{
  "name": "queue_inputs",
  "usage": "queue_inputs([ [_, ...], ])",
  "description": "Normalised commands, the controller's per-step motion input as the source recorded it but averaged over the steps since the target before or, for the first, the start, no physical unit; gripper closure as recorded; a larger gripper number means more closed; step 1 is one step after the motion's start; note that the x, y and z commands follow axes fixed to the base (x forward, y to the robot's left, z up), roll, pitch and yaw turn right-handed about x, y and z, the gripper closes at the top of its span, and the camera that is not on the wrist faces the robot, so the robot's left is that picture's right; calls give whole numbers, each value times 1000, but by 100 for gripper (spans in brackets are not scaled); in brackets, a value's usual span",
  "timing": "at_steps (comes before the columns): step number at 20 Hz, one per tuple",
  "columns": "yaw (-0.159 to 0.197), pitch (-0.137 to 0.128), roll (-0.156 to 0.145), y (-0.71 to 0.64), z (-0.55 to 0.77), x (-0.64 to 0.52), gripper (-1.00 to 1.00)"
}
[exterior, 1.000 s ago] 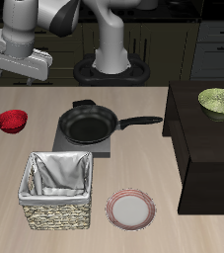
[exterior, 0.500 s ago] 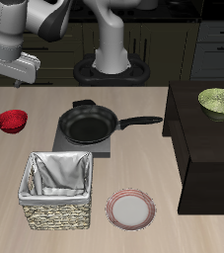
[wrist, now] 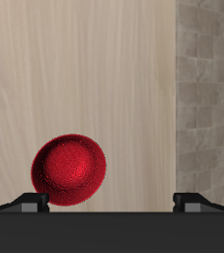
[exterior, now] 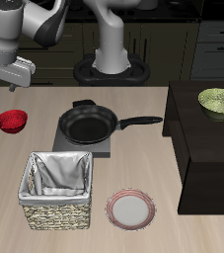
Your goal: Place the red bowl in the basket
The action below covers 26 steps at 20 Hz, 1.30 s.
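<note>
Red bowl (wrist: 70, 171) partly behind fingers (wrist: 30, 203)

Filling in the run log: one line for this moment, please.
phase: approach | hand: open, above bowl, not touching | bowl: on table, behind basket | basket: empty | hold: none

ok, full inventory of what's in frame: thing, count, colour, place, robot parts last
red bowl: 1, glossy red, on the table, farther back than the basket
basket: 1, tan wicker with grey-white lining, near the table's front edge, empty
pan: 1, black, on the burner beside the red bowl
burner: 1, grey, under the pan
plate: 1, white with pink rim, beside the basket
green-yellow bowl: 1, on the dark cabinet
dark cabinet: 1, on the right side of the table
gripper: 1, fingers apart, above the red bowl, holding nothing
</note>
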Motion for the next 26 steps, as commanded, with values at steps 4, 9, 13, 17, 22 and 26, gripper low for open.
queue_inputs([
  [4, -3, 12, 0, -37, -250, -75, -100],
  [9, -12, 51, 22, -14, -301, -69, -100],
  [13, 21, 34, 15, 20, -313, -69, -100],
  [17, 7, 37, -30, -131, -272, 32, -100],
  [22, -19, 50, -18, -121, -307, 24, -100],
  [26, -6, 46, 0, -37, -317, -40, -100],
])
